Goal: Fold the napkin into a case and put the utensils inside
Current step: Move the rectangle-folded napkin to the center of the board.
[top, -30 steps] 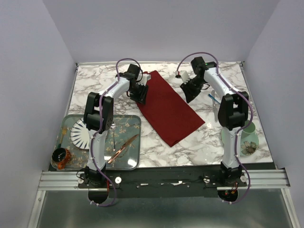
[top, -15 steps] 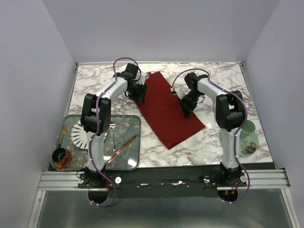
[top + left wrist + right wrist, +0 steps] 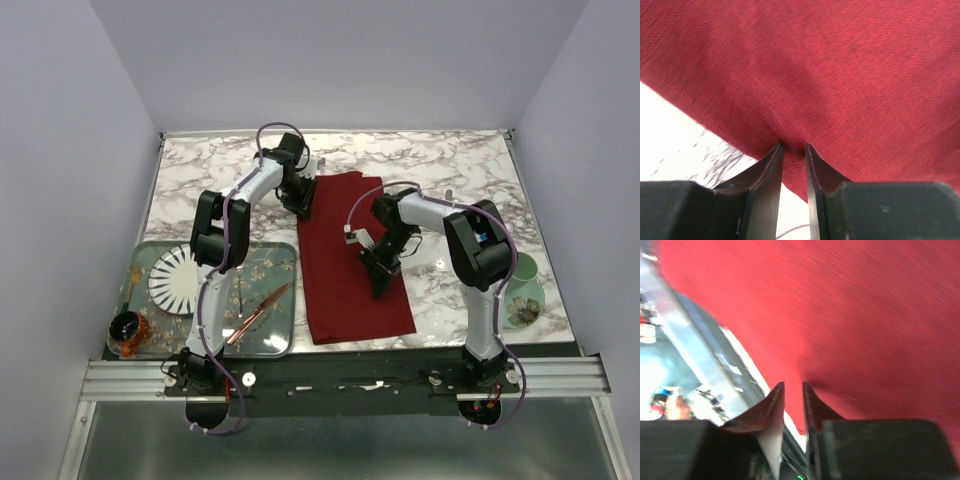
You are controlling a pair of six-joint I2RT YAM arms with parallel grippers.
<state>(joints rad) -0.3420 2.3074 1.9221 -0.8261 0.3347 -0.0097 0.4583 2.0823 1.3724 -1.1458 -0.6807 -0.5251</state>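
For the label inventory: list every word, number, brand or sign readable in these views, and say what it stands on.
No text can be read in any view.
napkin: plain dark red cloth, no label showing.
tray: blossom pattern only, no words.
white tag on the right arm's cable: too small to read.
Background at the left edge of the right wrist view: blurred, nothing readable.
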